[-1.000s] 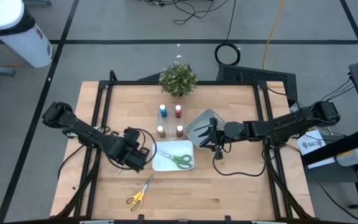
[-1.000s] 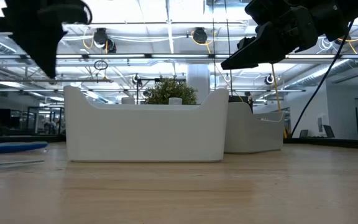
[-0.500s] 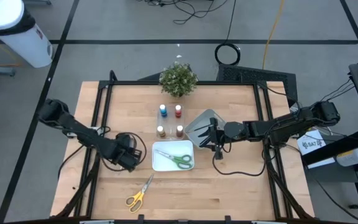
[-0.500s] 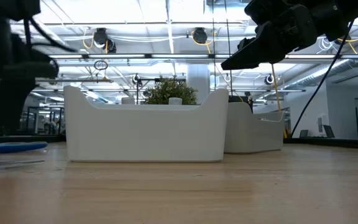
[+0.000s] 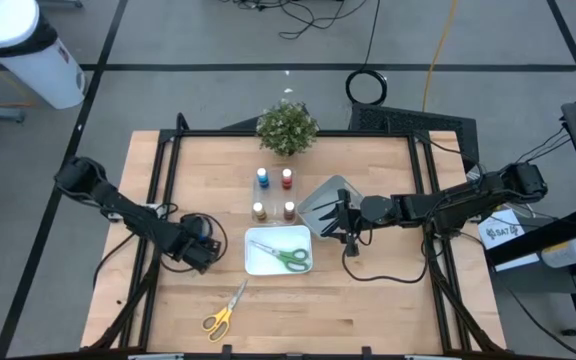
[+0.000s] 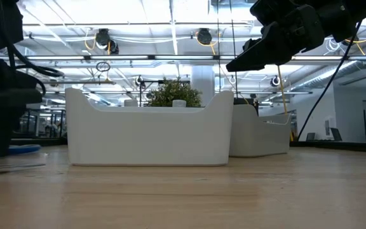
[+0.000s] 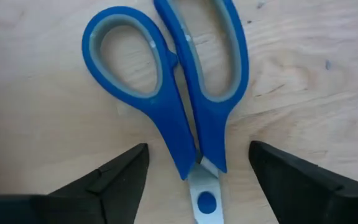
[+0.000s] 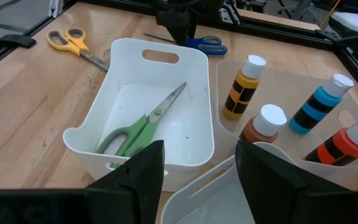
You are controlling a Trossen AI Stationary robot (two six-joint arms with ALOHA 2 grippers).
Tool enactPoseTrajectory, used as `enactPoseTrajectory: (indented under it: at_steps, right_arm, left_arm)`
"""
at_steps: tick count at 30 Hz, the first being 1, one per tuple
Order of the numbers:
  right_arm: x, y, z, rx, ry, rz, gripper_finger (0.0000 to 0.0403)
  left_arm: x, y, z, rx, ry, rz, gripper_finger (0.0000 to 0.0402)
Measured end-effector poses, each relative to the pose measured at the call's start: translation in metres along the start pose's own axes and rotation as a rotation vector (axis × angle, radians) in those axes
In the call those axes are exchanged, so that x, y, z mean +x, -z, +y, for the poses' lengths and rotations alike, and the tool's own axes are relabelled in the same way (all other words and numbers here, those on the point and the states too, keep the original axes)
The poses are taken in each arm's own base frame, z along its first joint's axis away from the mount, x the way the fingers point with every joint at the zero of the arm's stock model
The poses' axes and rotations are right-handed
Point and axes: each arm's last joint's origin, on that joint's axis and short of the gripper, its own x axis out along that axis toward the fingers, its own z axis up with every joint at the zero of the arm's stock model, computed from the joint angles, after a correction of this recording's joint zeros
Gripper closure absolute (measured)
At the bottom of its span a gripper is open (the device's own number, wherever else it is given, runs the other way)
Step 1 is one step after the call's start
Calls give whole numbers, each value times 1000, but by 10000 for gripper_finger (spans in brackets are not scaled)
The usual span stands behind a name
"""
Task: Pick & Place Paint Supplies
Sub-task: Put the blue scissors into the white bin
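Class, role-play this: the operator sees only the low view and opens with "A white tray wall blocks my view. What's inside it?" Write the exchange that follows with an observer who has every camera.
Observer: Green-handled scissors lie in the white tray.
Operator: What is the dark shape at my left edge?
Observer: That is the left claw, open just above blue-handled scissors lying flat on the table, fingers either side of the pivot.
Operator: Anything in front of the tray?
Observer: Yellow-handled scissors lie on the wood near the front edge.
Operator: And the right claw?
Observer: The right claw hangs open over the grey tray, empty.
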Motion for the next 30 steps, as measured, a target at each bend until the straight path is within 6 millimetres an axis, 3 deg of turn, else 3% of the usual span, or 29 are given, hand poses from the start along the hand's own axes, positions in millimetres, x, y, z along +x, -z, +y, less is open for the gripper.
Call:
enactPoseTrajectory:
  at_steps: [6,16,21,30]
  right_arm:
    - [0,0,0,0,0,0,216]
    - [0,0,0,0,0,-1,216]
    - [0,0,0,0,0,0,216]
    - [0,0,0,0,0,0,216]
  left_arm:
    - [1,-1,2,-16,-19,-15,137]
    - [2,0,6,128,-56,8,291]
    - [1,2,6,179,-52,11,291]
    - [-15,20,-9,498,67,70,260]
